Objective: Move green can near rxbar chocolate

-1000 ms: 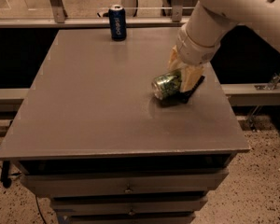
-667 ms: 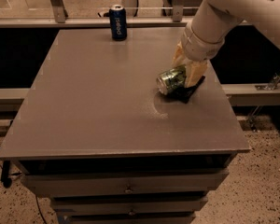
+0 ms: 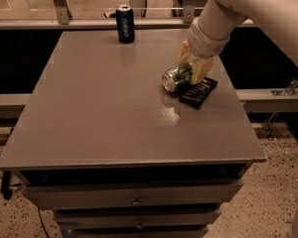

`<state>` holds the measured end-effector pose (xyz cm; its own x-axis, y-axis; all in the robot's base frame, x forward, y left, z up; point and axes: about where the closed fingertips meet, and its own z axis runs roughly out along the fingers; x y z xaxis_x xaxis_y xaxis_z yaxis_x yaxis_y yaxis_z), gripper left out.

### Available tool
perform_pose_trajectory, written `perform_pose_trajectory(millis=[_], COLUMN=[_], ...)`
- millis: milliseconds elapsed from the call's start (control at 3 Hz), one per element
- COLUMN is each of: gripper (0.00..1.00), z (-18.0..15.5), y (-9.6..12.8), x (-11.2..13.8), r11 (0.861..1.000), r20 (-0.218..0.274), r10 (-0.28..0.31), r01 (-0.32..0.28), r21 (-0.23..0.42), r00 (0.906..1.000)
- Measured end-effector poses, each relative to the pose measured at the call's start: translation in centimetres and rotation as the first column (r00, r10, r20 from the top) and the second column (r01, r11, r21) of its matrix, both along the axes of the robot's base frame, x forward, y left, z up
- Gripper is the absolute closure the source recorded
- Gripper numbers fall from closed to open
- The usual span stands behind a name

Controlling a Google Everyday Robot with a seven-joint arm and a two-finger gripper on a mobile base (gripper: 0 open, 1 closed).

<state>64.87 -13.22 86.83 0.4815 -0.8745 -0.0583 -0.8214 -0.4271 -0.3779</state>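
The green can (image 3: 176, 79) lies on its side, silver top pointing left toward me, at the right of the grey table (image 3: 104, 113). My gripper (image 3: 191, 72) reaches in from the upper right, with its tan fingers (image 3: 200, 69) on either side of the can's far end. The rxbar chocolate (image 3: 198, 92), a flat black bar with white lettering, lies just right of and in front of the can, touching or nearly touching it.
A dark blue can (image 3: 124, 24) stands upright at the table's back edge. The table's right edge (image 3: 243, 113) runs close to the bar. Drawers (image 3: 134, 200) are below the front edge. A railing runs behind the table.
The gripper and the green can have moved slightly away from the bar, uncovering the black bar that lay under them.
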Motion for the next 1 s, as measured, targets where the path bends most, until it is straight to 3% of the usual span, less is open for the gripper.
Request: perform_pose_trajectory(millis=[333, 1000], gripper=[1.0, 1.0], z=[-0.4, -0.6], y=[0.7, 1.0], x=[2.0, 3.1], r11=[0.999, 0.997], r20=[0.008, 0.006], r10=[0.038, 0.073], r01=[-0.038, -0.073], r21=[0.006, 0.005], r00=[0.9992, 0.9973])
